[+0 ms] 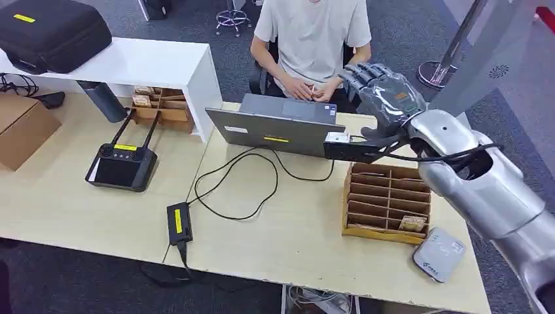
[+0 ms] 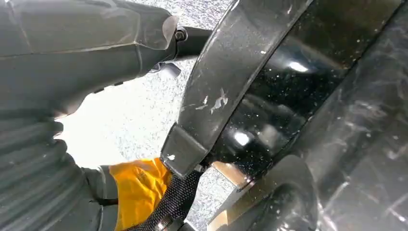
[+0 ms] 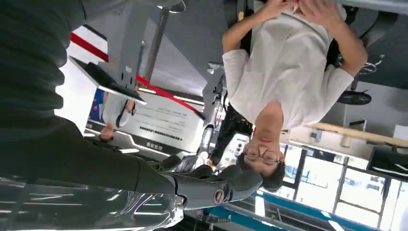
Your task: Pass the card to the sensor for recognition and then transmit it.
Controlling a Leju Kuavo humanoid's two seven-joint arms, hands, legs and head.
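From the head view, the robot's silver right arm hides part of the pale wooden surface (image 1: pixel 65 196), and any card in the right hand (image 1: pixel 383 98) is too small to make out. The hand is raised to the right of the grey open laptop (image 1: pixel 275 127), fingers spread toward a seated person in a white T-shirt (image 1: pixel 314 33). A wooden slotted card rack (image 1: pixel 386 203) stands beside a grey square card sensor (image 1: pixel 438 254); a black remote controller (image 1: pixel 121 163) and a black power adapter (image 1: pixel 178 222) lie further left.

The left wrist view shows the left hand (image 2: pixel 72 57) blurred against speckled floor; I cannot tell how its fingers lie.

The right wrist view is turned over and shows the person and glass-walled room behind dark fingers (image 3: pixel 211 185).
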